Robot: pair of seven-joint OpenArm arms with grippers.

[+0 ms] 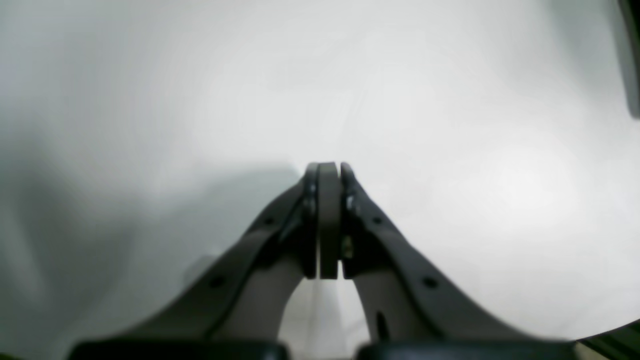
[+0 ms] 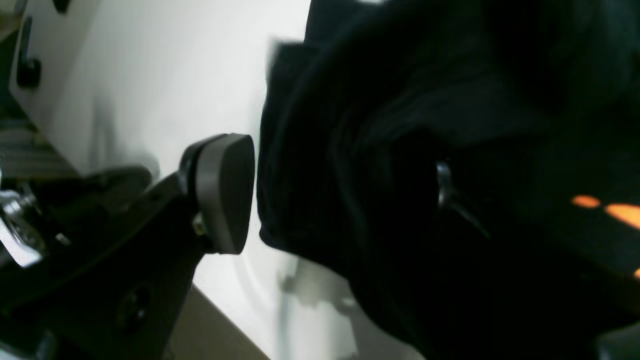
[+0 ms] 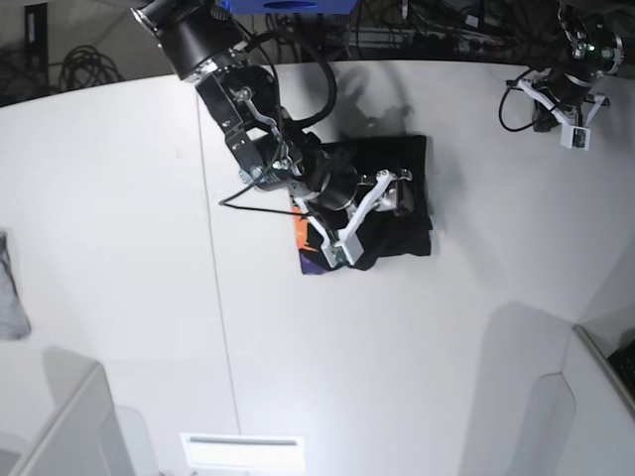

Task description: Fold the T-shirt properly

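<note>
The black T-shirt (image 3: 402, 159) lies folded into a compact bundle in the middle of the white table, with a strip of orange and purple print (image 3: 301, 236) showing at its left edge. My right gripper (image 3: 390, 190) is hovering over the bundle. In the right wrist view its jaws stand wide, open above the T-shirt (image 2: 350, 125) with no cloth between them; the near pad (image 2: 225, 192) is just clear of the cloth and the far finger is in front of it, dark against dark. My left gripper (image 1: 330, 167) is shut on nothing, hovering over bare table at the far right (image 3: 573, 134).
A small grey cloth (image 3: 10, 288) lies at the table's left edge. White partitions stand at the front left (image 3: 60, 426) and front right (image 3: 585, 397). A seam (image 3: 213, 258) runs down the table. Cables hang behind the far edge.
</note>
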